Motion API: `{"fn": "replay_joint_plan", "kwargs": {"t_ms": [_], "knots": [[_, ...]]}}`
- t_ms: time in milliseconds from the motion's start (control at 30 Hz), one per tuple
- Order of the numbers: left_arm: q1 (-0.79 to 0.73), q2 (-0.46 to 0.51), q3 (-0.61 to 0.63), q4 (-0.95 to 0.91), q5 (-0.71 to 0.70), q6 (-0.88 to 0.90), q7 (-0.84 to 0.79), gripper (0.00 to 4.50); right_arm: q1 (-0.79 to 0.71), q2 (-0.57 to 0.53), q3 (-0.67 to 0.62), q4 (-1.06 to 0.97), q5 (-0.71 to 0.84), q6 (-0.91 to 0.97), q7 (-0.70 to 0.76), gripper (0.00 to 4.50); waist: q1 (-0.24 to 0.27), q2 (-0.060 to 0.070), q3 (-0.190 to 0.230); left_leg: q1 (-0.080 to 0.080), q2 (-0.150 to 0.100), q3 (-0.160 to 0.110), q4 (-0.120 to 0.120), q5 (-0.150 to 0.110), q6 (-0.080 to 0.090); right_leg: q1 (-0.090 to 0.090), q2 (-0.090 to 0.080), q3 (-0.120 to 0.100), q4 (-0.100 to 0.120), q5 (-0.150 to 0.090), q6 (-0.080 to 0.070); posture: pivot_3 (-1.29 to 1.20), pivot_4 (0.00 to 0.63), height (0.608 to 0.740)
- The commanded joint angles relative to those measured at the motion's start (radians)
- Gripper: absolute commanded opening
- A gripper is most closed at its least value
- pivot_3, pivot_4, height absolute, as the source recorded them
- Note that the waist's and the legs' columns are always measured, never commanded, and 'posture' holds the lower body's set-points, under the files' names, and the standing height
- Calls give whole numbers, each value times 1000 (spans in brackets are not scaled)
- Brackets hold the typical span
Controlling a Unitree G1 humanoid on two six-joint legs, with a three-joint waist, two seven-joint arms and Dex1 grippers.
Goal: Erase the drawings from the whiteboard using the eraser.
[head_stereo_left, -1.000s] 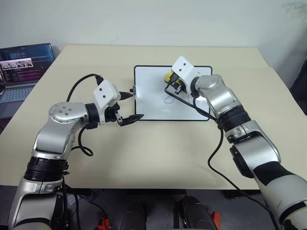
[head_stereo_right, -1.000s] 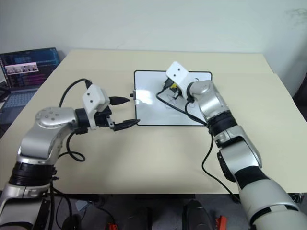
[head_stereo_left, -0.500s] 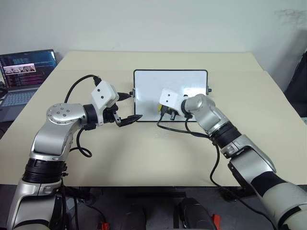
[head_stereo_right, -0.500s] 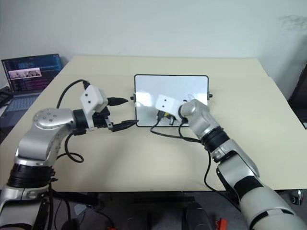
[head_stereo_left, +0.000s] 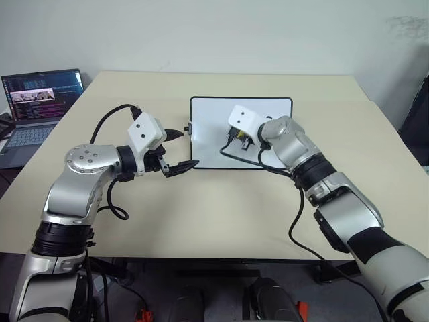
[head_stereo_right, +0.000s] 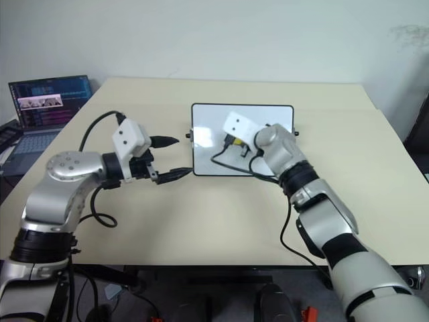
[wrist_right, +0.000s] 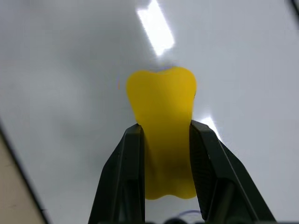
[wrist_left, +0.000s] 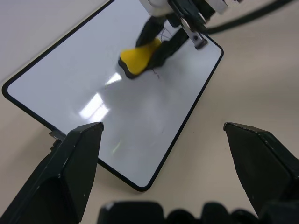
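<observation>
The whiteboard lies flat on the table ahead of me, white with a thin black frame. My right gripper is shut on the yellow eraser and holds it down on the middle of the board. A thin trace of the drawings shows just beside the eraser, and a short blue line shows near the fingers. My left gripper stands open just off the board's left edge, its fingers spread wide with nothing between them.
An open laptop stands at the table's far left corner. The beige table stretches bare in front of the board. Black cables loop from both wrists, the right one lying across the board's near edge.
My right gripper swept the eraser from the board's upper middle down to its near edge, then back up to the middle. The left arm stayed still. The camera shifted slightly.
</observation>
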Motion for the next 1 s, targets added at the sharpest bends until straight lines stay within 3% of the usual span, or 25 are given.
{"fn": "replay_joint_plan", "kwargs": {"t_ms": [33, 300, 567, 767, 1000], "knots": [[-16, 4, 18, -31, -5, -9, 9, 4500, -31, -20, -51, 112, -12, -11, -113, 971, 0, 0, 0, 0, 0, 0, 0, 0, 0, 0, 0, 0, -1, 0, 0, 0, 150, 740], [-8, 4, 21, -43, -8, -6, 13, 4500, 2, 14, -21, 113, -27, -22, -64, 971, -4, 0, 0, -1, 0, 0, -3, 0, 0, 0, 0, 0, -6, 3, 4, 0, 150, 740], [2, 8, 23, -52, -13, 1, 16, 4500, 185, -27, 112, -141, -77, 57, 186, 968, -22, -1, -2, 0, 1, 0, -4, 0, 0, 3, 1, 0, -10, 2, 3, 0, 150, 740], [2, 6, 21, -54, -15, 3, 16, 4500, 261, -28, 134, -250, -95, 122, 231, 968, -23, -2, -2, 0, 1, 0, -4, 0, 0, 3, 1, 0, -11, 1, 1, 0, 150, 740], [-5, 7, 19, -43, -12, -1, 13, 4500, 239, -22, 109, -260, -91, 149, 208, 967, -22, -2, -2, 0, 1, 0, -4, 0, 0, 3, 1, 0, -11, 1, 0, 0, 150, 740]]}}
